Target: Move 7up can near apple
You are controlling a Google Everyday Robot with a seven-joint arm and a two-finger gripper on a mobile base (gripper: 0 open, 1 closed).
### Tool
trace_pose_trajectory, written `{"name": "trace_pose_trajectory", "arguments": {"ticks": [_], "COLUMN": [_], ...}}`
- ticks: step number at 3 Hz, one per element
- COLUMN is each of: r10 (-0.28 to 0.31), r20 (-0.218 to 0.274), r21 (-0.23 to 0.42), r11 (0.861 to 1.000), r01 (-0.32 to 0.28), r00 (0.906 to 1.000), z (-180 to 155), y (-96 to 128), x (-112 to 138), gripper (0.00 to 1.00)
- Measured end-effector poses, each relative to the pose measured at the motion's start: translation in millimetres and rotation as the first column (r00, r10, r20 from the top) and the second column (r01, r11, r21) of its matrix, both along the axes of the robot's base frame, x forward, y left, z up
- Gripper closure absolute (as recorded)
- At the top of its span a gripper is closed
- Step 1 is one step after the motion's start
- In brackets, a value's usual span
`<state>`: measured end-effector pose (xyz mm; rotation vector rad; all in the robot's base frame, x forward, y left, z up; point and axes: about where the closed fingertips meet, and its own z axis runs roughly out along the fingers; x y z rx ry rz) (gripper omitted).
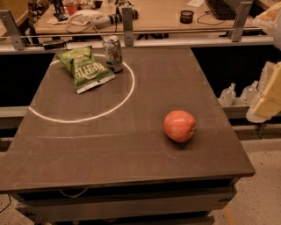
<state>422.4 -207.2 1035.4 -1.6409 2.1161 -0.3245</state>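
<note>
While the hand (268, 96) is hanging at the right edge of the view, out past the bench (131, 167) and to the right of the apple (179, 126), it is showing only as a pale, blurred shape, so I cannot tell whether it is wide or narrow. It is touching neither the apple nor anything else on the bench. The apple is resting on the right half of the bench toward the front, its stem pointing right, toward the hand's side. Well apart from the apple, far back and to its left, the 7up can (113, 53) is standing upright near the rear edge of the bench. A green chip bag (85, 68) is lying flat just left of the can, on the side away from the apple, with one corner reaching up beside the can. A thin white ring (127, 94) marked on the bench is curving around the can and the bag, and the apple is sitting outside it. Behind the apple and to its right, below bench level, small clear bottles (227, 95) are standing close under the hand. Far behind the apple, a lighter desk (162, 17) is carrying a keyboard (221, 8) and a dark cup (186, 16).
</note>
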Motion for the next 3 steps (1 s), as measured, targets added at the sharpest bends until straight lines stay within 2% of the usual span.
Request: {"name": "trace_pose_trajectory", "arguments": {"ticks": [1,2,3], "r10": [0.0,-0.026,-0.107], "r20": [0.0,0.039,0.082], "r21": [0.0,0.035,0.17], "r11": [1.0,0.999,0.981], "r01": [0.0,0.025,0.092], "r00": [1.0,0.9989,0.9909], "z": [0.1,6.1,9.2], "y": [0.0,4.7,8.2], "x": [0.0,2.7,26.5], "gripper": [0.0,0.0,0.0]}}
